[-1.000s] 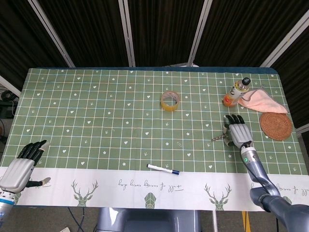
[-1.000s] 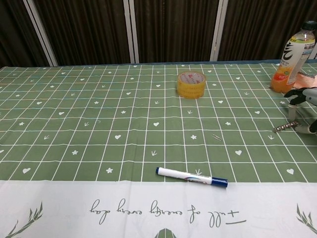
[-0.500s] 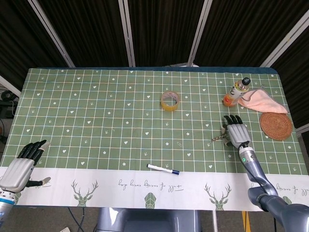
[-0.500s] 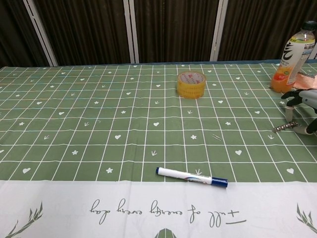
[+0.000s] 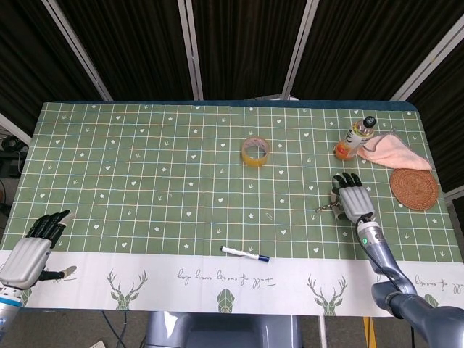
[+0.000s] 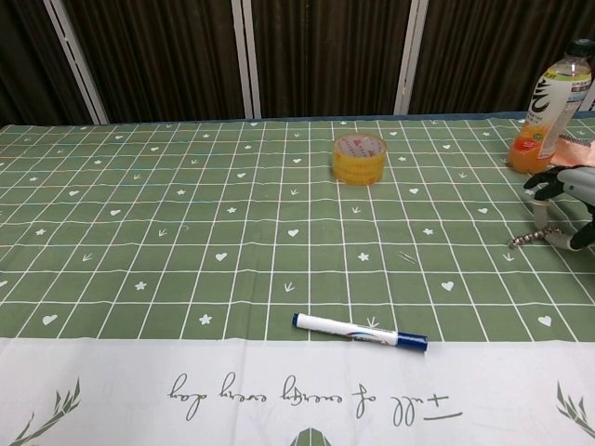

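1. Where the right hand (image 5: 353, 200) sits, just below the orange drink bottle (image 5: 356, 137), its fingers hang over the handle end of a corkscrew (image 5: 328, 207) that lies on the green checked tablecloth (image 5: 145, 167).
2. From the chest view the same hand (image 6: 567, 195) shows at the right edge of the frame, fingers (image 6: 539, 181) bent downward above the corkscrew (image 6: 532, 238); the metal spiral pokes out on the side facing the tape roll.
3. Whether those fingers actually grip the corkscrew or only touch it, I cannot tell; they are bent and close together around its handle.
4. The bottle (image 6: 544, 111) stands upright, its cap on, with a pink cloth (image 5: 391, 151) touching it on the side away from the tape roll.
5. Beyond the cloth, further from the bottle, lies a round woven coaster (image 5: 414, 188).
6. A roll of yellow tape (image 5: 256, 150) stands well apart from the bottle, toward the middle of the tablecloth; in the chest view the roll (image 6: 359, 157) stands on its flat side.
7. Nearer the robot than the tape lies a marker pen (image 5: 245, 253) with a white barrel and a dark cap, right at the line where the green checks meet the white printed border; it (image 6: 360, 332) lies slightly slanted.
8. Far from the bottle, at the opposite near corner of the tablecloth, the left hand (image 5: 30, 250) rests with fingers loosely spread and holding nothing.
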Controlling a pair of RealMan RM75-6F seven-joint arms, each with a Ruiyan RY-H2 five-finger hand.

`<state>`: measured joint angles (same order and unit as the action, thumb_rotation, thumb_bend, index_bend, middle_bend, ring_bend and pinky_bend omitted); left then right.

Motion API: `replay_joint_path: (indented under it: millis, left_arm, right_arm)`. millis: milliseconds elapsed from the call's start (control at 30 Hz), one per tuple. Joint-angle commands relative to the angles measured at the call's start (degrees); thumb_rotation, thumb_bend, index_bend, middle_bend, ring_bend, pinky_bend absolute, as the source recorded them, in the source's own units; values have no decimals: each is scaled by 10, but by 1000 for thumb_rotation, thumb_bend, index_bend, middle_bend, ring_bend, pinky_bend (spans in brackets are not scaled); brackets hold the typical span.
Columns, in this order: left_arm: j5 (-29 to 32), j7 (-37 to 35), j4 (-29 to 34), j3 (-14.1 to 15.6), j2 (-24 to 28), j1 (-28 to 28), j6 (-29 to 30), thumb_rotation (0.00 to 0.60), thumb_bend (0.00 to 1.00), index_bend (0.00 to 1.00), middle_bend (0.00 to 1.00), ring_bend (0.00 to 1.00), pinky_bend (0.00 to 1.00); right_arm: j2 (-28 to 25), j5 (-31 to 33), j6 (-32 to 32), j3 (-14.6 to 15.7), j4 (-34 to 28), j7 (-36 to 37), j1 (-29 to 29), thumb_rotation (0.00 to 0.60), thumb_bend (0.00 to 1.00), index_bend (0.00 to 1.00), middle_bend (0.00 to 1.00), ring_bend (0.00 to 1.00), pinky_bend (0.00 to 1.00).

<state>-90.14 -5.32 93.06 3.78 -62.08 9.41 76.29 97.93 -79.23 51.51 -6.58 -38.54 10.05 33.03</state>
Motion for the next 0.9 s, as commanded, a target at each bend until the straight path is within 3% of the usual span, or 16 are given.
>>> replay_joint_path:
  millis: [33, 433, 900]
  left_arm:
    - [0, 0, 0, 0, 0, 0, 0, 600, 83, 0, 0, 0, 0]
    - [-2, -1, -1, 0, 0, 0, 2, 600, 84, 0, 0, 0, 0]
    - [-10, -3, 0, 3, 0, -2, 8, 600, 84, 0, 0, 0, 0]
  right_arm:
    - [-6, -1, 6, -2, -9, -5, 0, 600, 345, 580, 108, 0, 39]
    - [-43, -7, 49, -12, -65, -32, 0, 600, 345, 581, 107, 0, 39]
    - [-83, -13, 109, -22, -177, -88, -9, 600, 344, 583, 108, 0, 39]
